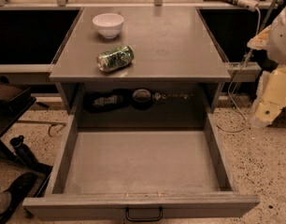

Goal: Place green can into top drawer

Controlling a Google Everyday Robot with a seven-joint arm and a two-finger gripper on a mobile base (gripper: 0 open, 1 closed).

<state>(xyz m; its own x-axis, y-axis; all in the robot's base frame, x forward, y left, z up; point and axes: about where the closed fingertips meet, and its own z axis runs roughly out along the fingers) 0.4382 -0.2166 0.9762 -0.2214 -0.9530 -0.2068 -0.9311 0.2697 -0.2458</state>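
The green can (115, 58) lies on its side on the grey cabinet top (180, 50), near the front edge and left of centre. The top drawer (140, 160) is pulled wide open below it, its flat bottom bare, with a dark handle (144, 214) on its front. My gripper (273, 97) hangs at the right edge of the view, beside the cabinet's right side. It is well apart from the can and the drawer and holds nothing that I can see.
A white bowl (108, 24) stands behind the can on the cabinet top. In the recess behind the drawer lie dark objects (104, 100) and a ring-shaped roll (142, 97). A white cable (236, 101) trails at the right. Dark chair parts (12, 171) stand at the left.
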